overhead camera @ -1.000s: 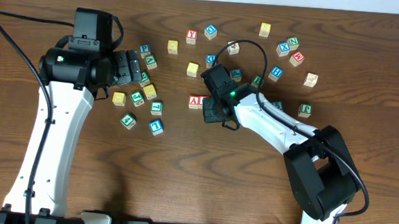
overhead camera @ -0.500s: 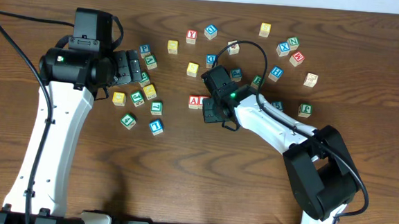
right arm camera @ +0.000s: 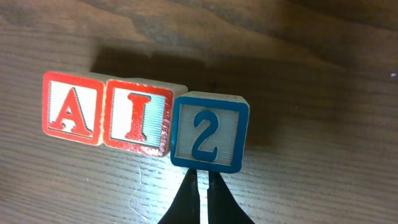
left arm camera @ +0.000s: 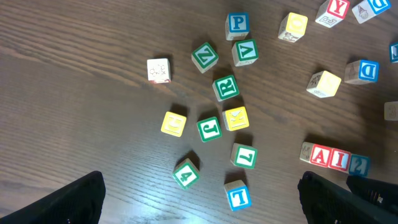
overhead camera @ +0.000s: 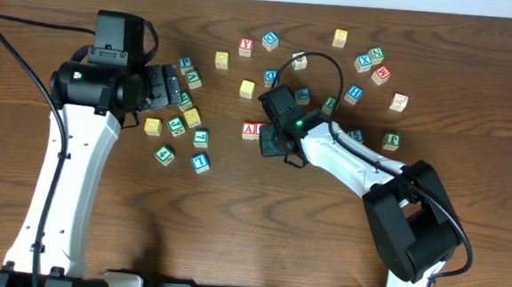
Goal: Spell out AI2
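A (right arm camera: pixel 73 107), I (right arm camera: pixel 138 116), 2 (right arm camera: pixel 209 130) lay touching in a row on surface (right arm camera: pixel 311 62) | right claw (right arm camera: pixel 202 182) was pinched closed, empty, tips just at 2's near edge | left claw (overhead camera: pixel 172 87) gaped wide, well apart

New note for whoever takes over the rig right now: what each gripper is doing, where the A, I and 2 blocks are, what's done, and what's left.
Left gripper: open, holding nothing, above a cluster of loose blocks.
Right gripper: shut, holding nothing, tips right at the near edge of the 2 block; contact cannot be told.
Blocks: A block, I block and 2 block sit in one row, faces up, reading AI2.
Done: the word is spelled.
Left: the 2 sits slightly out of line with the A and I, so probably a small nudge to line it up, then back the right arm away.
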Tool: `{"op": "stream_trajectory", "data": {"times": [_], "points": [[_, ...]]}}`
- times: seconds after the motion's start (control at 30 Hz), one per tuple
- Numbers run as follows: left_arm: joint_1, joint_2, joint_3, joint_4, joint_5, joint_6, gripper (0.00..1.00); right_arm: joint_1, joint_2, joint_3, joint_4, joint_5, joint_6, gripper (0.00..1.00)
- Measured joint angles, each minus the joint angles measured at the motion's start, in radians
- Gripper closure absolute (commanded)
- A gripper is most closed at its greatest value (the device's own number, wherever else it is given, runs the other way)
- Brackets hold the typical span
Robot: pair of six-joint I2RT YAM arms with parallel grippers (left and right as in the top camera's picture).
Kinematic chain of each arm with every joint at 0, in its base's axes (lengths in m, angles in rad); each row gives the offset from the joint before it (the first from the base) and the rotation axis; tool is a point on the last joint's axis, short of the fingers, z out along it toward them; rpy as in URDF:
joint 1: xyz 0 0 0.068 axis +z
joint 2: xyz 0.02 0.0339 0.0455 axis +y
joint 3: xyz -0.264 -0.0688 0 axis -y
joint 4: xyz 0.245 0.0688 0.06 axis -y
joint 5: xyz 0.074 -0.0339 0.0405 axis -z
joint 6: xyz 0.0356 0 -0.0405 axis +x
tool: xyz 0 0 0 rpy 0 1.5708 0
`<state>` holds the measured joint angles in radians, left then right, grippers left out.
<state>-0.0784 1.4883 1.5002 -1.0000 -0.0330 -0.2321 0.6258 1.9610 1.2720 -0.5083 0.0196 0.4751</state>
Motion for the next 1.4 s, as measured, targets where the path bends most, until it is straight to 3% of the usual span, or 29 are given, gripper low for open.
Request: {"op": "stream_trajectory", "data": {"times": [0.5,0.8,1.4], "points": [[0.0,0.0,0.0,0.0,0.0,0.0,0.02,0.0,-0.006,0.0,0.022,-0.001,-0.001,0.99],[0.0,0.0,0.0,0.0,0.0,0.0,0.02,-0.056,-0.119,-0.005,0.055,0.021,-0.001,0.99],[0.0,0.0,0.0,0.0,0.0,0.0,0.02,-0.072,-0.013,-0.006,0.219,0.087,-0.011,0.99]]}}
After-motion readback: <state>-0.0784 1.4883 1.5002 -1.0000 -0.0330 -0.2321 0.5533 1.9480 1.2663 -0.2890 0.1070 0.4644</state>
